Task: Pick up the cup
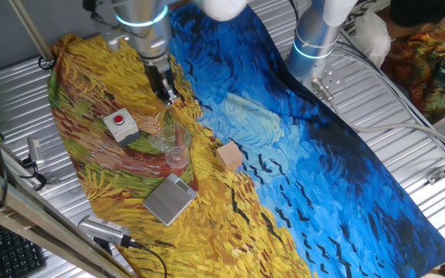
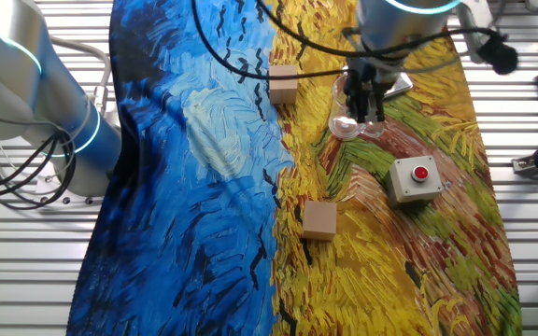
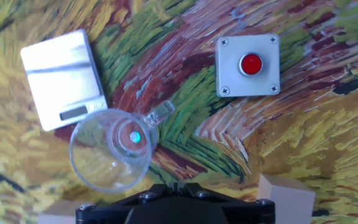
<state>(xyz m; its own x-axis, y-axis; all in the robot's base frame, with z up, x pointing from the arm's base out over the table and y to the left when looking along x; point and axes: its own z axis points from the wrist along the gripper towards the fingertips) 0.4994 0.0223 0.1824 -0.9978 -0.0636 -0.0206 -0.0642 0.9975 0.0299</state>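
Note:
The cup (image 1: 175, 151) is small, colourless and see-through, with a round rim and a short handle. It stands upright on the yellow part of the painted cloth. In the hand view the cup (image 3: 110, 150) lies left of centre, just ahead of my gripper (image 3: 176, 185). My gripper (image 1: 171, 98) hangs above the cloth, just beyond the cup and apart from it, with its jaws together and nothing in them. In the other fixed view my gripper (image 2: 363, 117) overlaps the cup (image 2: 346, 125).
A grey box with a red button (image 1: 120, 125) (image 3: 247, 65) sits next to the cup. A silver scale (image 1: 169, 198) (image 3: 62, 79) lies on its other side. A tan wooden block (image 1: 229, 156) (image 3: 286, 198) is close by, and a second block (image 2: 319, 219) lies farther off.

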